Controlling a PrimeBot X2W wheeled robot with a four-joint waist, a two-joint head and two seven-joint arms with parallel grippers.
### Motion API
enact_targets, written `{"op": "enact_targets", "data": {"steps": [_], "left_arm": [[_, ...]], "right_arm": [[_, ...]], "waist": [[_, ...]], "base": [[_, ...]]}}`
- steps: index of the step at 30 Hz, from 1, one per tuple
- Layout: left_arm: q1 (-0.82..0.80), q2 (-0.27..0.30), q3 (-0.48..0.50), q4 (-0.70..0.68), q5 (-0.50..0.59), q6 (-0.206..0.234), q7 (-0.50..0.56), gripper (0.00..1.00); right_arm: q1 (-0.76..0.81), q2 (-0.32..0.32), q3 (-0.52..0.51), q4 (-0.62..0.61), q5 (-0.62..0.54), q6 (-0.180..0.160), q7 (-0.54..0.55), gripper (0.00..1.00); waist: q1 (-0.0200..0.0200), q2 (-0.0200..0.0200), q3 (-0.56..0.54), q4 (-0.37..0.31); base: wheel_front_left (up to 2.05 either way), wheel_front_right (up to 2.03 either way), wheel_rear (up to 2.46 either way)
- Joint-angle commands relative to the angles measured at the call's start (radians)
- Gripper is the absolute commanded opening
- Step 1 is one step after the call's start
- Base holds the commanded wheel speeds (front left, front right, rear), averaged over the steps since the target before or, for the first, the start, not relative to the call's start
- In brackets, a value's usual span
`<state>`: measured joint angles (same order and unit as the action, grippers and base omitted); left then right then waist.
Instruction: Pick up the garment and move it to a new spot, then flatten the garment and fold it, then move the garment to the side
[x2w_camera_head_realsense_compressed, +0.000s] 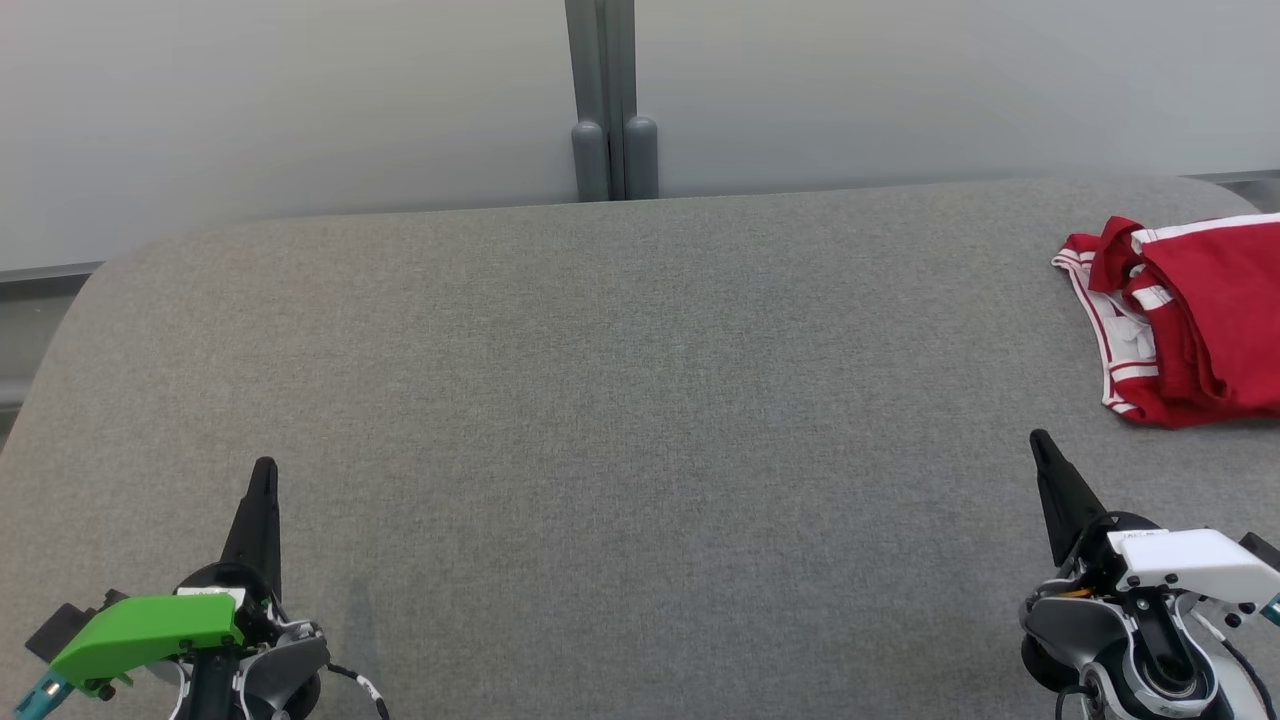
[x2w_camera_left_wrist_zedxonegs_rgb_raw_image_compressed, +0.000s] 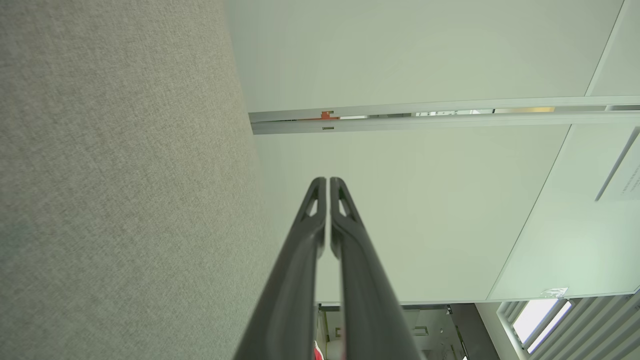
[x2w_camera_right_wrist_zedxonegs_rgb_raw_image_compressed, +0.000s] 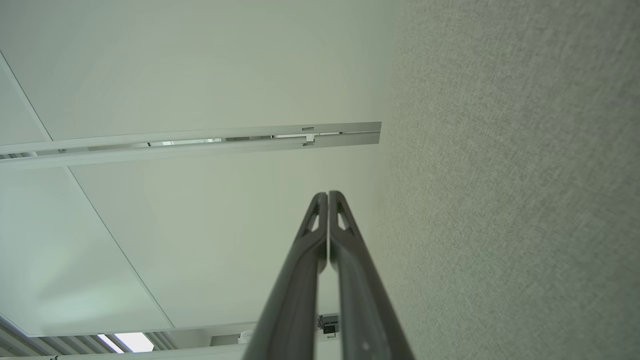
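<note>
Garment (x2w_camera_head_realsense_compressed: 1200, 320) lies roughly folded on the table (x2w_camera_head_realsense_compressed: 620, 400), at its far right edge. It looks soft, light and floppy; grab a thick fold so it all lifts. Left pincer (x2w_camera_head_realsense_compressed: 264, 475) and right pincer (x2w_camera_head_realsense_compressed: 1042, 445) are both pressed together, holding nothing.

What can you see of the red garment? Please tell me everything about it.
The garment is red, soft-looking cloth with white striped trim along its left edge. It lies roughly folded in wrinkled layers at the far right of the grey surface, and the head view's right edge cuts it off. Nothing but the surface touches it; the right gripper, shut, is apart from it, nearer the robot.
</note>
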<state>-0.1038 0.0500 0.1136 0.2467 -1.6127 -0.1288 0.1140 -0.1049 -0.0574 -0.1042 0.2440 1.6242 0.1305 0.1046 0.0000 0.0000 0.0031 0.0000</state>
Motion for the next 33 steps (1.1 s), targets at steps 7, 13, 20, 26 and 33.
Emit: {"op": "enact_targets", "data": {"steps": [7, 13, 20, 26, 33], "left_arm": [[-0.011, 0.0, 0.003, -0.003, 0.0, -0.004, 0.004, 0.0], [-0.011, 0.0, 0.002, -0.003, 0.0, -0.004, 0.004, 0.0], [-0.011, 0.0, 0.002, -0.003, 0.0, -0.004, 0.004, 0.0], [-0.011, 0.0, 0.002, -0.003, -0.001, -0.004, 0.004, 0.0], [-0.011, 0.0, 0.002, -0.003, -0.001, -0.004, 0.004, 0.0]], "right_arm": [[-0.007, 0.001, -0.003, 0.002, -0.007, 0.0, 0.006, 0.0], [-0.007, 0.001, -0.004, 0.002, -0.008, 0.0, 0.007, 0.0], [-0.007, 0.002, -0.005, 0.002, -0.008, 0.0, 0.007, 0.0], [-0.007, 0.002, -0.006, 0.002, -0.009, 0.0, 0.007, 0.0], [-0.007, 0.002, -0.006, 0.002, -0.008, 0.0, 0.008, 0.0]], "waist": [[0.0, 0.0, 0.0, 0.0], [0.0, 0.0, 0.0, 0.0], [0.0, 0.0, 0.0, 0.0], [0.0, 0.0, 0.0, 0.0], [0.0, 0.0, 0.0, 0.0]], "base": [[0.0, 0.0, 0.0], [0.0, 0.0, 0.0], [0.0, 0.0, 0.0], [0.0, 0.0, 0.0], [0.0, 0.0, 0.0]]}}
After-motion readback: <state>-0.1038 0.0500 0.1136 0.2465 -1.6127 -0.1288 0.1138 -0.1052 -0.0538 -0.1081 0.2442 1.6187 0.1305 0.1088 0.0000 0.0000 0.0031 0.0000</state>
